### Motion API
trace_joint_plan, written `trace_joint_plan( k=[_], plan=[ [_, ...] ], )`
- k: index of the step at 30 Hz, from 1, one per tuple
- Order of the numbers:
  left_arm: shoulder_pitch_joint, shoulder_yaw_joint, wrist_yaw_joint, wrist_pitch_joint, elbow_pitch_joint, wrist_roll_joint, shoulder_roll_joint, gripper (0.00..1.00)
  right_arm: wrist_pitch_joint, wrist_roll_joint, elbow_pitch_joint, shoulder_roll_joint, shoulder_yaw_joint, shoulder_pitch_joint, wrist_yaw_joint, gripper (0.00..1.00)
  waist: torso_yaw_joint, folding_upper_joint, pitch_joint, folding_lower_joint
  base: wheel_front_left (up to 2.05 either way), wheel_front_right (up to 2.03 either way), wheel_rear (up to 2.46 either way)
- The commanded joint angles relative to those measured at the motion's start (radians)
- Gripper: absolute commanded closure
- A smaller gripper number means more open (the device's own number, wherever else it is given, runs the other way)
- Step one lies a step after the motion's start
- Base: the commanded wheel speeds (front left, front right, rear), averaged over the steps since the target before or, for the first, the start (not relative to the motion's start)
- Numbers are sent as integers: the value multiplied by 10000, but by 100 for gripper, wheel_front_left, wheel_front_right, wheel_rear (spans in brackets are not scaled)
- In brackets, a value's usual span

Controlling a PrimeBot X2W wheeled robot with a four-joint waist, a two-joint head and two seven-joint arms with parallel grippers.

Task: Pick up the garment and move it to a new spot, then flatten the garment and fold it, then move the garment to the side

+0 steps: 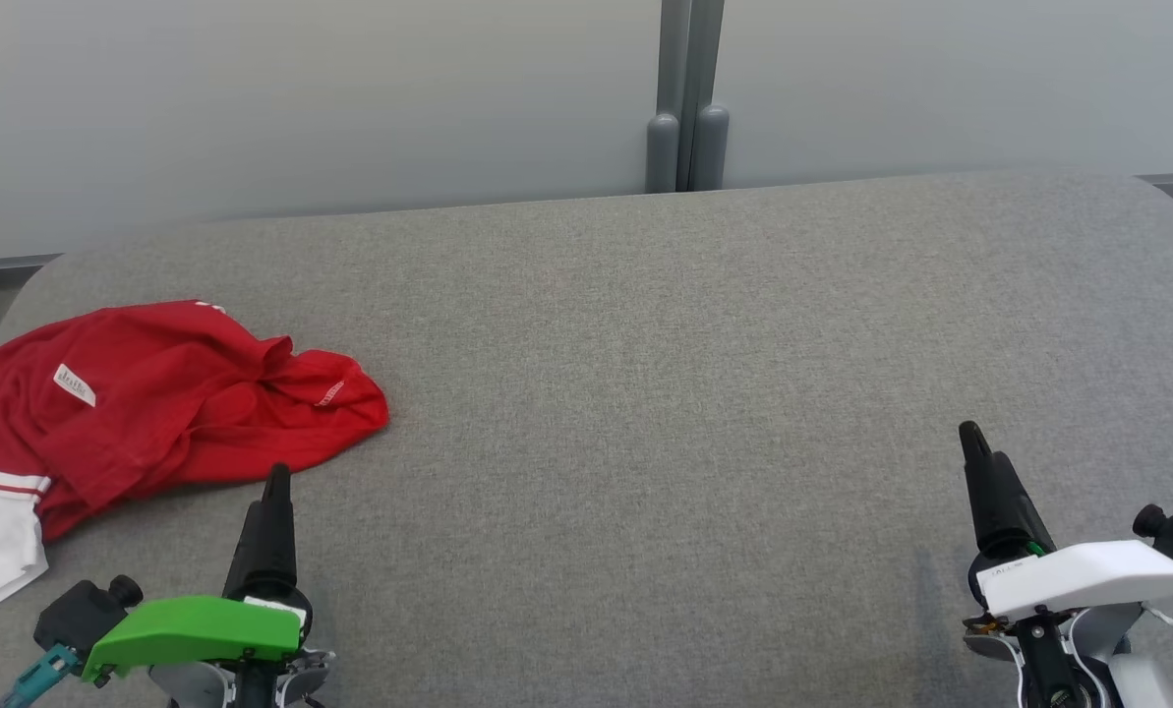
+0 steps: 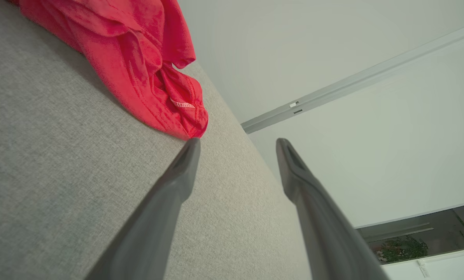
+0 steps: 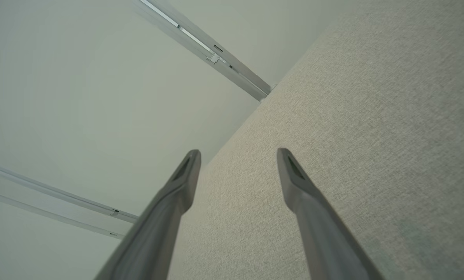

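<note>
**Item 1. Left end effector (image 2: 237, 143).** Two long dark fingers (image 2: 177, 182), spread wide, nothing between them: released. Green housing (image 1: 193, 629) behind the fingers. It sits low at the near left of the counter, pointing away from the robot. In the left wrist view one fingertip lies just beside the garment's hem; whether they touch cannot be told.

**Item 2. Right end effector (image 3: 238, 151).** Two long dark fingers (image 3: 305, 194), spread wide, empty: released. White housing (image 1: 1087, 575). It sits at the near right of the counter, well apart from the garment, above bare fabric.

**Item 3. Garment (image 1: 153, 403).** Red cloth with a white portion edged by a red stripe at its near left, and a small white label on the upper side. Crumpled, not flat, unfolded. It lies on the far left of the counter, its left part reaching the head view's edge.

**Item 4. Counter (image 1: 645, 344).** Grey woven covering, rounded far corners.

**Item 5. Wall (image 1: 350, 98).** Pale panels behind the counter, joined by a grey upright post (image 1: 686, 98).
</note>
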Motion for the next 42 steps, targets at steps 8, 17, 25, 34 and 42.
trace_joint_plan(
  k=[8,17,25,34,42],
  plan=[
    [-224,-92,-35,-385,-91,2403,205,0,-398,-2136,-274,-322,186,-135,4,0,6,-1,-3,0,0,0,0],
    [-54,-29,-28,-646,-59,3818,163,0,-674,-3440,-222,-520,384,-136,4,0,9,-1,12,0,0,0,0],
    [55,-16,-36,-884,72,4938,170,0,-926,-4559,-128,-662,350,29,5,0,28,-1,23,0,0,0,0],
    [119,-107,-44,-1139,141,6009,196,0,-1190,-5639,-57,-703,214,185,6,0,23,-1,10,0,0,0,0],
    [171,-232,-46,-1340,280,6826,250,0,-1397,-6310,3,-792,203,346,6,0,10,-1,9,0,0,0,0]
  ],
)
